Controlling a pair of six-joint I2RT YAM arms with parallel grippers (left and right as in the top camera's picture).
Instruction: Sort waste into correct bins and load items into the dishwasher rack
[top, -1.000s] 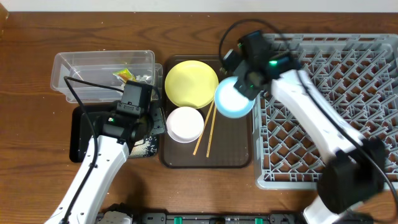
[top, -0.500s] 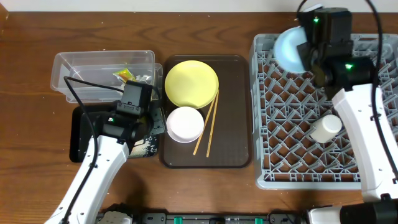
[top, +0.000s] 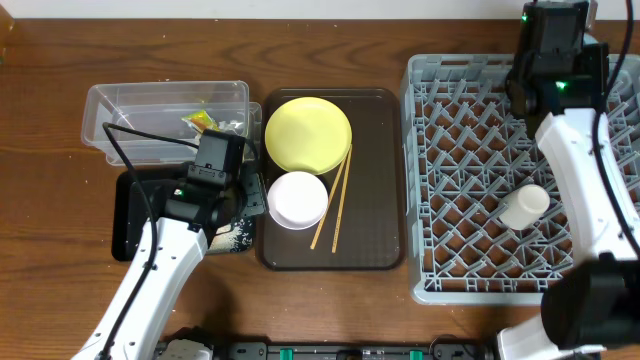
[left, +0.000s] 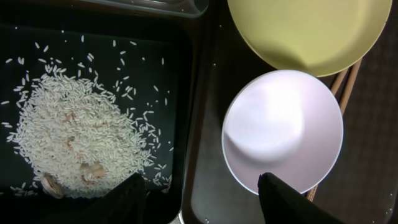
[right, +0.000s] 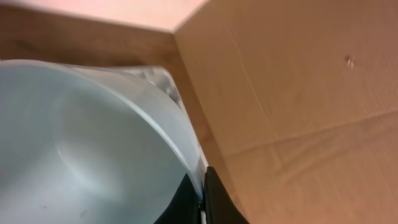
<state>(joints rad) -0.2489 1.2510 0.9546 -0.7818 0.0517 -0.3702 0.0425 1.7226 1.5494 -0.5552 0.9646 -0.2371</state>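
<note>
Surface: brown wood (top: 60, 60), with two bins at the left, a serving tray in the middle and a rack at the right.
Dishwasher rack: grey peg crate (top: 413, 200), the largest thing in view, just beside the serving tray.
Cup: small pale cup (top: 524, 205) lies on its side among the pegs in the rack's right half.
Serving tray: dark brown (top: 380, 180); it carries the yellow plate (top: 308, 133) at the far end, the white bowl (top: 298, 198) touching the plate's near edge, and two chopsticks (top: 335, 205) slanting just right of the bowl.
Clear tub: (top: 95, 120) at the far left, with the crumpled snack wrapper (top: 200, 122) inside it.
Black tray: (left: 174, 74) in front of the tub, beside the serving tray, holding a heap of white rice (left: 74, 137) with a few brownish bits in it.
Left pincer: (left: 200, 183) spread and holding nothing, hanging over the seam between black tray and serving tray, one finger above the rice, the other above the white bowl's rim.
Right pincer: (right: 200, 196) pressed together on the rim of the light blue bowl (right: 81, 155), at the rack's far right corner; the overhead view hides the bowl.
</note>
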